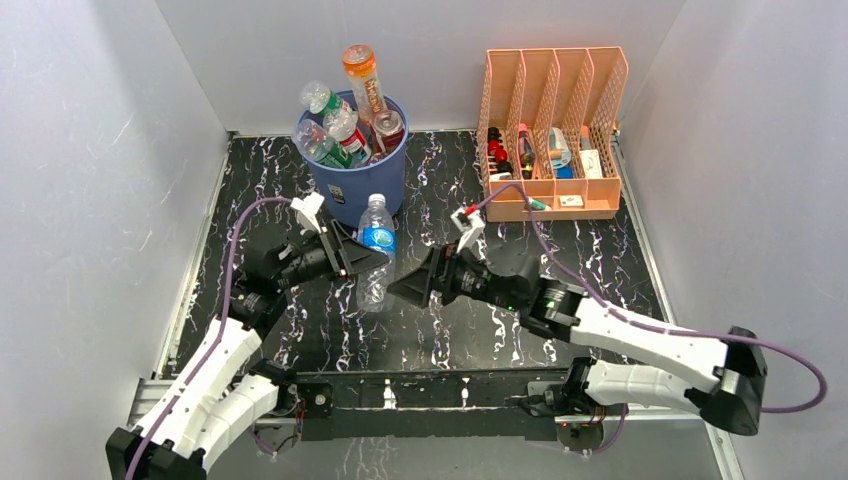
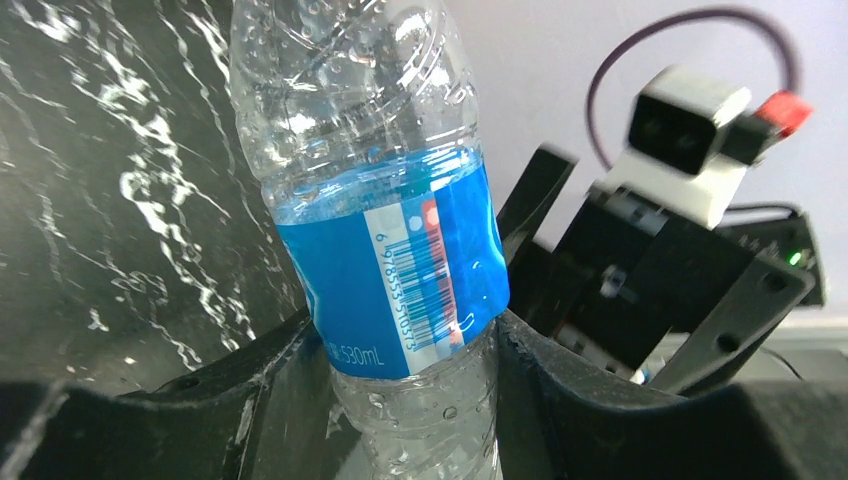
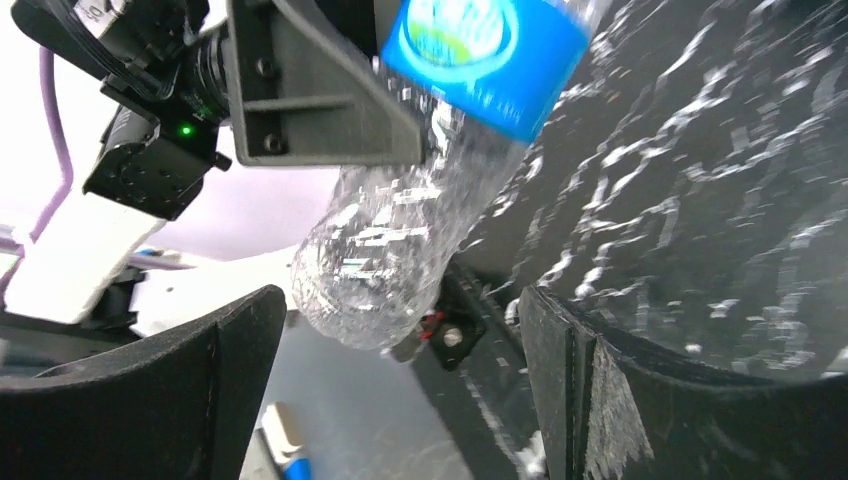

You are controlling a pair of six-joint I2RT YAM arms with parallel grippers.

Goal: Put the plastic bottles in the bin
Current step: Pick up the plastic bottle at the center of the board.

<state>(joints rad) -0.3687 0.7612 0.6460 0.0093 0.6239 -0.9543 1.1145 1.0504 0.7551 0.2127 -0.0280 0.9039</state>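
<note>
bottle top cropped, organizer contents indistinct

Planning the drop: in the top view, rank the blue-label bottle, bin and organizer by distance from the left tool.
1. blue-label bottle: gripped in the left tool.
2. bin: just behind the tool, toward the back wall.
3. organizer: far back right corner.

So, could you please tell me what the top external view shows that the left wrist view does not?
Only the top external view shows the blue bin with several bottles standing in it, and the peach organizer to its right. Only the left wrist view shows the barcode on the blue label. Both show the clear bottle clamped in the left gripper, with the right gripper close beside it.
</note>
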